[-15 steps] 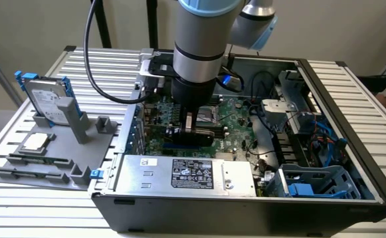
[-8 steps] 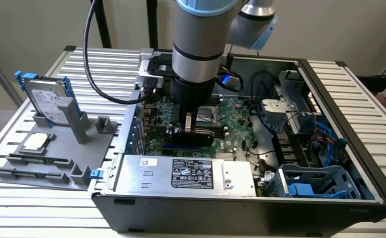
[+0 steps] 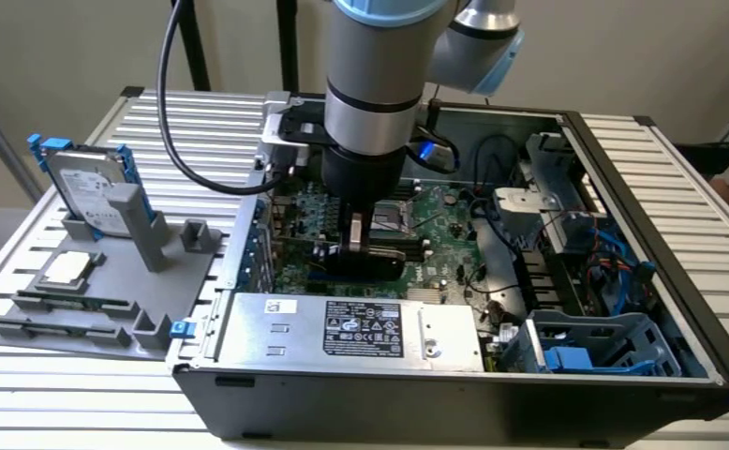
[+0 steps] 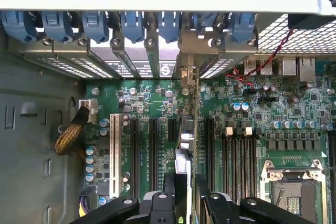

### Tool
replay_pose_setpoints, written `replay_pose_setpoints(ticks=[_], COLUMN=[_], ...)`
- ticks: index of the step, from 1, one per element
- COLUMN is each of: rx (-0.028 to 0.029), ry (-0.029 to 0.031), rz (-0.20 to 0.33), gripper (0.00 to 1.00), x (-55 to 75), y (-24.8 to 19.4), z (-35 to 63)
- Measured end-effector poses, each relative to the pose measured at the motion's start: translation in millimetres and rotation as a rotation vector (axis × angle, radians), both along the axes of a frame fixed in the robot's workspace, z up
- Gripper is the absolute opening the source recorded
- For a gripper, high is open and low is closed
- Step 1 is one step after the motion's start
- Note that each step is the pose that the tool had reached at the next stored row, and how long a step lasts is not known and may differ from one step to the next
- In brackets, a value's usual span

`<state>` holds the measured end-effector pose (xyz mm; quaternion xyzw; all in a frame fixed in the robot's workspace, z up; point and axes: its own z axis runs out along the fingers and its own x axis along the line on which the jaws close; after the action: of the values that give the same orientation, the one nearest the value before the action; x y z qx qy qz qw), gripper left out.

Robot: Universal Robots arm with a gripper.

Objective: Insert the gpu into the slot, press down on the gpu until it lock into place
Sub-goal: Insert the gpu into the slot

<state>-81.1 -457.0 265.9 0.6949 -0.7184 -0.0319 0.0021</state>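
The gpu [image 4: 186, 135] stands on edge on the green motherboard, thin and dark with a green board edge. Its metal bracket [image 4: 186, 72] reaches the case's rear wall. My gripper [image 4: 185, 182] straddles the card from above, one black finger [image 4: 169, 187] against each side. In the exterior view the gripper [image 3: 362, 246] is low inside the open case, over the dark gpu [image 3: 371, 267]. The slot is hidden under the card.
Black expansion slots [image 4: 152, 145] and a white one [image 4: 113, 145] lie beside the card. Memory slots [image 4: 239, 161] and the processor socket [image 4: 294, 192] lie on its other side. The silver power-supply box [image 3: 352, 328] sits close in front. A grey fixture with a hard drive [image 3: 90, 187] stands outside the case.
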Motion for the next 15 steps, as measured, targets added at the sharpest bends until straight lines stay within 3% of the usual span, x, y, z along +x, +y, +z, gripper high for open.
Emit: replay_pose_setpoints(ticks=[9, 15], rx=[0.0001, 0.0047], ry=[-0.0003, -0.0022], rz=[0.003, 0.005], gripper=[0.26, 0.26], x=[0.0, -0.8], y=[3.2, 3.7], z=[0.2, 0.2])
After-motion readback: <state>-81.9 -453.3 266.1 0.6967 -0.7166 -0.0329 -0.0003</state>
